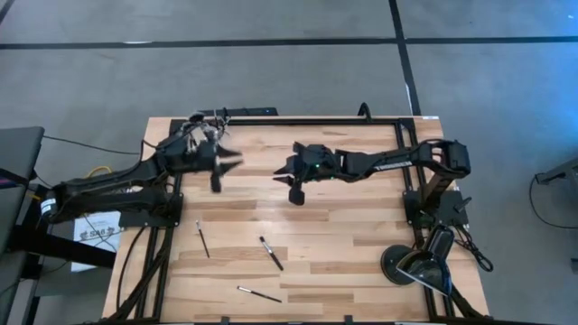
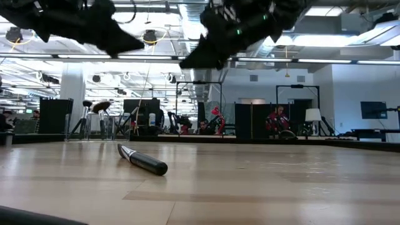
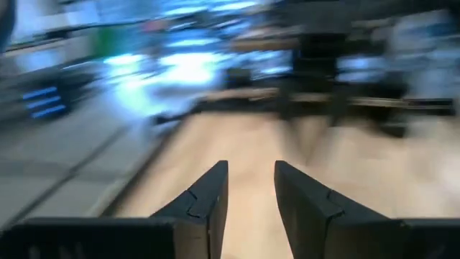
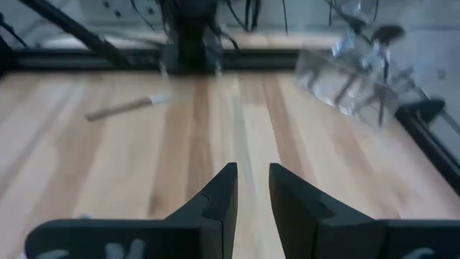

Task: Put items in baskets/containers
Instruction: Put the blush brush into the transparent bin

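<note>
High view, clock taken with 12 at the table's point(image 1: 361, 226) far edge.

Left gripper point(image 1: 233, 164): raised over the far-left part of the table. In its wrist view the fingers point(image 3: 208, 194) stand slightly apart with nothing between them.

Right gripper point(image 1: 287, 173): raised near the table's middle, pointing toward 9. Its fingers point(image 4: 219, 194) are parted by a narrow gap and hold nothing.

Clear cup point(image 1: 206, 122): at the far-left edge, at about 11 from the left gripper and close to it. It is well apart from the right gripper. The right wrist view shows the cup point(image 4: 352, 86) already holding several brushes.

Loose brushes, all lying flat toward the near edge:
- Left brush point(image 1: 203, 239): at about 6–7 from the left gripper, long axis close to the 12–6 line.
- Middle brush point(image 1: 271, 253): at about 6–7 from the right gripper, long axis on the 11–5 line. It is probably the one lying in the low view point(image 2: 144, 161).
- Near brush point(image 1: 259, 293): closest to the near edge, long axis close to 9–3.

Judgement: the right gripper is nearer the middle brush and the left gripper is nearer the left brush and the cup. Either pick means travelling toward 6 and descending. The fingers should close across the handle, so roughly along 8–2 for the middle brush. The carry then runs back toward 11.
</note>
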Robot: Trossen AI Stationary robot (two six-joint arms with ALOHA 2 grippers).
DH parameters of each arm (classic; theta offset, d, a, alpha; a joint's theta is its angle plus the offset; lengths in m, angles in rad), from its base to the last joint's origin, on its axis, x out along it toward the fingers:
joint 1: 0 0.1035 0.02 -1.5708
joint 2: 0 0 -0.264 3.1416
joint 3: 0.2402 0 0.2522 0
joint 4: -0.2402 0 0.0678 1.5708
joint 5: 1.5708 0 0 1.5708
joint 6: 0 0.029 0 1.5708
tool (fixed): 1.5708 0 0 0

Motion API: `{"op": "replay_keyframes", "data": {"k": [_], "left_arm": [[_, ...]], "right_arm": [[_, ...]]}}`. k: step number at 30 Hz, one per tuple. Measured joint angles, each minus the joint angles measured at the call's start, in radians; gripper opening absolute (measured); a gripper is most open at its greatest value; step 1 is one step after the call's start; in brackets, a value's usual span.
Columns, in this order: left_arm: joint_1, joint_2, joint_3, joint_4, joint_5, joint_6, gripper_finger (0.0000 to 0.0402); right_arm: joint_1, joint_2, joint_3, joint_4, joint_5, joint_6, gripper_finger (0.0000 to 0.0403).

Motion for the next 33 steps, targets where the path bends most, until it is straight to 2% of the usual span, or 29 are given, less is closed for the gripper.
{"op": "replay_keyframes", "data": {"k": [1, 3, 6, 10, 14, 16, 21, 28, 33], "left_arm": [[-0.009, -0.007, 0.0, 0.007, 0.08, -0.001, 0.0112], [-0.018, -0.026, 0.0, 0.015, 0.178, -0.013, 0.0112], [-0.032, -0.064, 0.0, 0.017, 0.223, -0.039, 0.0112], [-0.038, -0.126, 0.0, 0.023, 0.218, -0.041, 0.0112], [-0.037, -0.183, 0.0, 0.032, 0.168, -0.043, 0.0112], [-0.036, -0.198, 0.006, 0.033, 0.132, -0.057, 0.0112], [-0.033, -0.215, 0.033, 0.041, 0.109, -0.087, 0.0112], [-0.02, -0.222, 0.037, 0.036, 0.083, -0.084, 0.0112], [-0.016, -0.222, 0.037, 0.034, 0.082, -0.1, 0.0112]], "right_arm": [[0.012, -0.001, 0.014, 0.003, 0.0, 0.005, 0.0072], [0.039, -0.001, 0.031, -0.001, 0.003, 0.012, 0.0072], [0.081, 0.0, 0.045, -0.001, 0.008, 0.05, 0.0072], [0.142, 0.016, 0.048, -0.009, 0.079, 0.087, 0.0072], [0.179, 0.071, 0.085, -0.01, 0.078, 0.125, 0.0072], [0.188, 0.108, 0.113, -0.08, 0.073, 0.151, 0.0072], [0.207, 0.246, 0.292, -0.229, 0.024, 0.199, 0.0072], [0.269, 0.413, 0.584, -0.578, -0.003, 0.238, 0.0072], [0.304, 0.473, 0.668, -0.639, -0.005, 0.27, 0.0072]]}}
